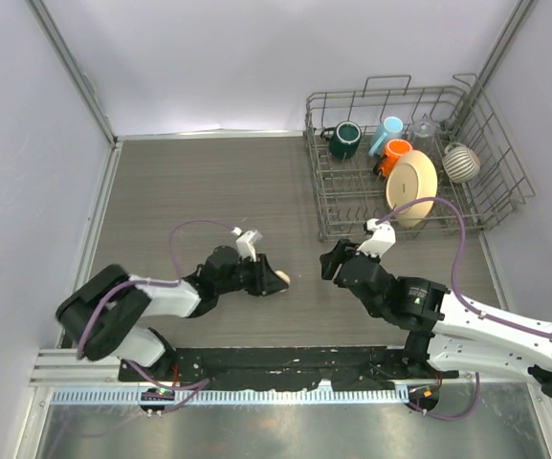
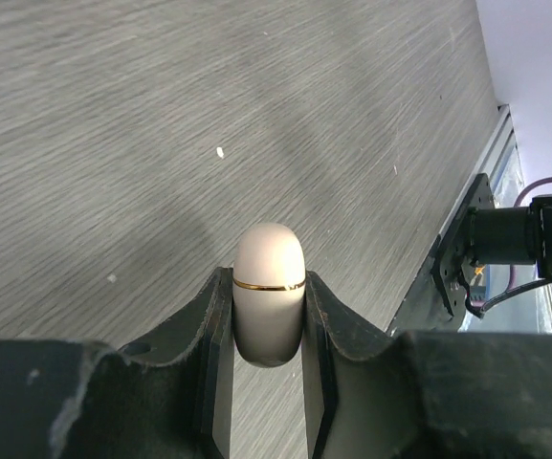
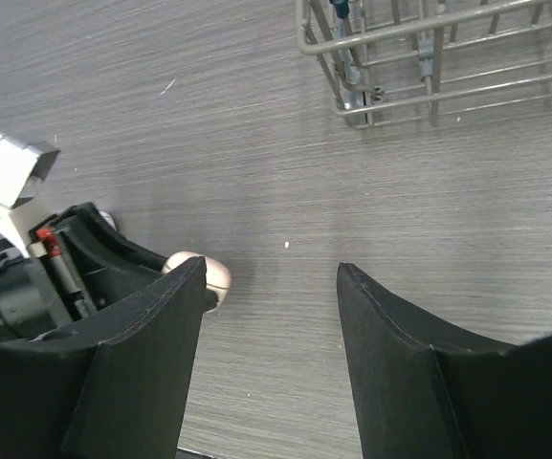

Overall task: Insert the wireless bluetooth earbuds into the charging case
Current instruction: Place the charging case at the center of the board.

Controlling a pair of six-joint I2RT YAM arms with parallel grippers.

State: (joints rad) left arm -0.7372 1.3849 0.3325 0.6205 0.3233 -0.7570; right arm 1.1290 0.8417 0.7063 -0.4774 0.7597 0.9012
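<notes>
From up here I see the left fingers (image 1: 268, 277) clenched on the charging case (image 2: 269, 260), a small cream capsule with a thin gold seam around it. The lid looks shut along that seam. The fingers press on the two narrow sides, and the rounded end of the case sticks out past the tips. It sits low over the middle of the grey wood-grain bench (image 1: 189, 182), but I cannot tell whether it touches the surface. The right fingers (image 1: 331, 260) are spread apart with nothing between them. They hang over bare bench just to the right of the case and point toward it, and in the right wrist view the cream end of the case peeks out beside the left-hand tip. A tiny white speck (image 3: 287, 245) lies on the bench ahead of the right fingers. It is too small for me to say what it is, and I cannot make out any earbud for certain. At the far right stands a wire dish rack (image 1: 409, 96) holding a green mug (image 1: 344, 141), a blue cup (image 1: 386, 134), an orange cup (image 1: 395, 151), a cream plate (image 1: 412, 186) and a striped white mug (image 1: 461, 162), well apart from both arms.
</notes>
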